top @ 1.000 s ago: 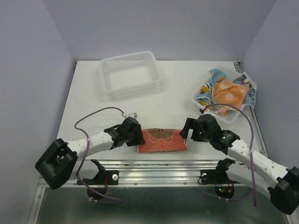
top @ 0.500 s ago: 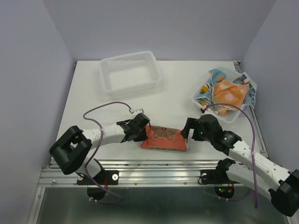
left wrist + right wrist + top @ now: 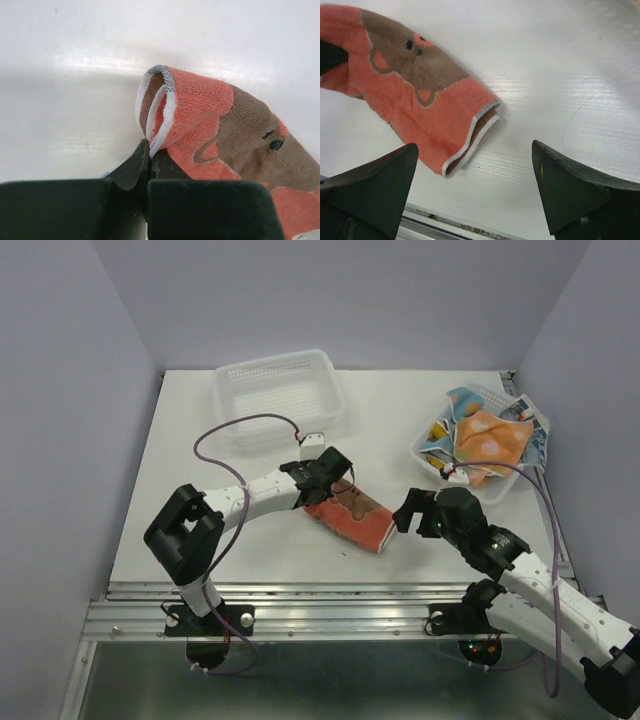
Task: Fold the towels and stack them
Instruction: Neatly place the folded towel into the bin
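Lavender walls (image 3: pixel 330 300) close in a white bench (image 3: pixel 390 410) in the top view, with a far basket (image 3: pixel 225 405) near the back and a right basket (image 3: pixel 420 452) heaped with loose towels (image 3: pixel 490 440). One red-orange towel (image 3: pixel 350 518) with a brown bear lies on the bench between the two arms, near the front. It is a narrow folded strip, its long axis running on a slant from the left gripper (image 3: pixel 330 488) at its upper-left end down toward the right gripper (image 3: pixel 405 515), which sits just beside its lower-right end, apart from it. I judge the task barely begun: this towel has had a fold or two and may need one more, no stack shows anywhere, and the heap in the right basket is all left to do. From the left wrist, the left gripper (image 3: pixel 149 152) is clenched on the towel (image 3: pixel 210 115), pinching its white hem so that the end curls up into a small loop above the bench (image 3: pixel 75 60); the strip runs away to the right and downward in this view. From the right wrist, the right gripper (image 3: pixel 475 147) is spread wide and grips nothing. The towel (image 3: pixel 420 95) lies ahead of it, bear face up, long axis from upper left to lower right, its doubled end, two layers showing at the hem, pointing toward the gap between the jaws.
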{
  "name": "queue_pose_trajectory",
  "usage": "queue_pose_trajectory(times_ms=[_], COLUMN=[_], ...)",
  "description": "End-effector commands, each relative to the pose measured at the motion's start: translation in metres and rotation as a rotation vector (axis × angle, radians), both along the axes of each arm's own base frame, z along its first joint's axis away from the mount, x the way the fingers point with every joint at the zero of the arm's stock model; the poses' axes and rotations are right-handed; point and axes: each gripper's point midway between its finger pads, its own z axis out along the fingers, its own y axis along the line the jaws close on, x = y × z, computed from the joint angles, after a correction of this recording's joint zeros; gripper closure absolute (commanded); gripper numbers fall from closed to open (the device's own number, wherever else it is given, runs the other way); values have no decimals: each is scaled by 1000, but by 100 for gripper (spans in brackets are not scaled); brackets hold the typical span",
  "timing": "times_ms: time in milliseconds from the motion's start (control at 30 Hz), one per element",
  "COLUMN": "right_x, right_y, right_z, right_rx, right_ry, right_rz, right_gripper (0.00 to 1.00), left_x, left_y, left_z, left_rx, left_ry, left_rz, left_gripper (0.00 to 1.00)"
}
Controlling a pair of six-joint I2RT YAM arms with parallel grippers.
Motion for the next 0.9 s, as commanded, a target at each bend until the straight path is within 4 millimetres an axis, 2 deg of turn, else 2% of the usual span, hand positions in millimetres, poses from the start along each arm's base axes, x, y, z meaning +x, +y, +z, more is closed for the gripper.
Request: queue_pose_trajectory(times_ms=[0, 33, 133, 167, 233, 267, 333, 433, 600, 667, 733, 767, 833, 867], right_x=[16, 17, 16, 17, 16, 16, 16, 17, 17, 18, 18, 18, 19, 19], right_y=[0, -1, -1, -1, -2, -2, -2, -2, -4, -5, -6, -6, -6, -7], right_z=[35, 34, 34, 34, 33, 34, 34, 33, 32, 33, 33, 33, 35, 34], right_rx=[40, 37, 41, 41, 39, 42, 41, 39, 32, 32, 27, 28, 30, 26], right_ry=[-135, -136, -135, -139, -136, -140, -140, -140, -138, -142, -143, -145, -148, -148], right_rz=[-37, -44, -43, -45, -47, -47, -46, -51, -61, -65, -69, -69, -73, -74], right_gripper=[0, 0, 0, 0, 0, 0, 0, 0, 0, 0, 0, 0, 0, 0], left_x=[38, 51, 67, 78, 92, 102, 116, 136, 161, 174, 182, 187, 199, 204], left_y=[15, 7, 0, -8, -11, -15, -13, -14, -17, -9, -6, -5, 0, 2], left_z=[42, 51, 59, 74, 81, 96, 103, 136, 174, 190, 194, 208, 211, 226], left_rx=[176, 191, 237, 234, 253, 257, 287, 303, 262, 254, 242, 224, 193, 175], left_ry=[-139, -164, -181, -211, -229, -256, -275, -341, -405, -426, -423, -440, -433, -456], left_rz=[58, 54, 46, 28, 25, 7, 2, -19, -57, -61, -68, -66, -79, -77], left_gripper=[100, 100, 100, 100, 100, 100, 100, 100, 100, 100, 100, 100, 100, 100])
